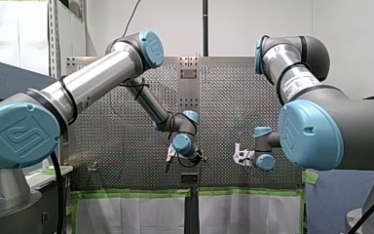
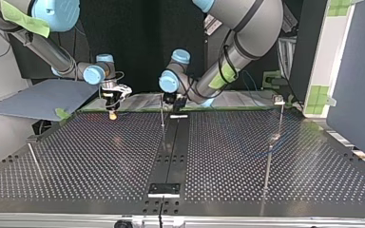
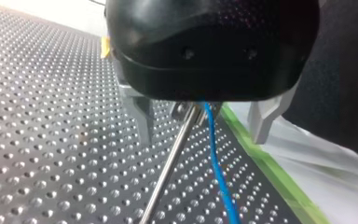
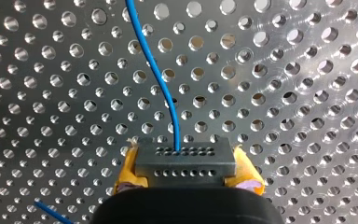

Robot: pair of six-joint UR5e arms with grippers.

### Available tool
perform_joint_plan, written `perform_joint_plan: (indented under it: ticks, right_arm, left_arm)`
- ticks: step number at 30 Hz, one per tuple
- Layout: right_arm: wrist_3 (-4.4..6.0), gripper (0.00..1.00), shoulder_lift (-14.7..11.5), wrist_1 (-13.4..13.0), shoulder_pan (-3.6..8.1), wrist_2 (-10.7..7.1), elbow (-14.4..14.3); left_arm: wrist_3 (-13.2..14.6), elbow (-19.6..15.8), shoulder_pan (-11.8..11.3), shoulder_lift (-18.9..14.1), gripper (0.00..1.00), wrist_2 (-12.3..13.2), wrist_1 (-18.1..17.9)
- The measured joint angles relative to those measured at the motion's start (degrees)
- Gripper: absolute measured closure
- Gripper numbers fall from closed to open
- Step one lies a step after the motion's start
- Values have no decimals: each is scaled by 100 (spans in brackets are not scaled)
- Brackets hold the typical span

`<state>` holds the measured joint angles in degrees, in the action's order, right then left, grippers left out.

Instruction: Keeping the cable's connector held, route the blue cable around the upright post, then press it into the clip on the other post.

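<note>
- Blue cable (image 4: 161, 88) comes out of a small grey connector (image 4: 184, 161). The right gripper (image 4: 185, 164) pinches that connector from both sides btw its yellow pads (image 4: 127, 170). The hold looks square, prob. so the plug end can't twist while the rest gets led about.
- From the connector the cable runs off over the holed metal table (image 4: 284, 70) in a loose curve. No tension that I can see.
- Left gripper (image 3: 203, 133): black body, metal fingers (image 3: 142, 114) spread wide, pinching nothing. The cable and the thin upright post (image 3: 170, 163) both pass through the gap btw them, cable just beside the post. Can't tell if they touch.
- My guess is the spread fingers work as a guide: the cable can slide through while the arm carries it round the post.
- Top view: that post stands near the table's far middle w/ the left gripper right at its top. The right gripper is off to the view's left, near the far edge.
- The clip (image 2: 279, 99) tops the other post (image 2: 272, 142) at that view's right, well apart from both grippers. Loose cable lies on the table near it.
- My read: routing is the step in hand, the wrap isn't done, and the clip press isn't begun.
- Next move prob. needs the left arm to sweep round the post, then out to the clip, w/ the right one holding firm.
- Risk: slack cable slips out of the open fingers or rides up over the post's top.
</note>
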<state>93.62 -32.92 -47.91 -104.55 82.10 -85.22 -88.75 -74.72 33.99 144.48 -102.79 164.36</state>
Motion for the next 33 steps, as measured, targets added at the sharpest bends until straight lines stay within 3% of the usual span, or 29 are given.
perform_joint_plan:
  ticks: [9,18,25,33]
  right_arm:
    - [4,100,0,-7,0,0,0]
    - [9,100,-1,20,1,0,0]
    - [14,100,-1,22,3,0,0]
    - [24,100,-1,25,7,0,0]
  left_arm:
    - [-11,-443,-59,-279,0,151,-195]
    - [-13,-759,-43,-319,0,248,-358]
    - [-106,-856,-28,-322,0,371,-681]
    - [-141,-864,-29,-322,0,391,-753]
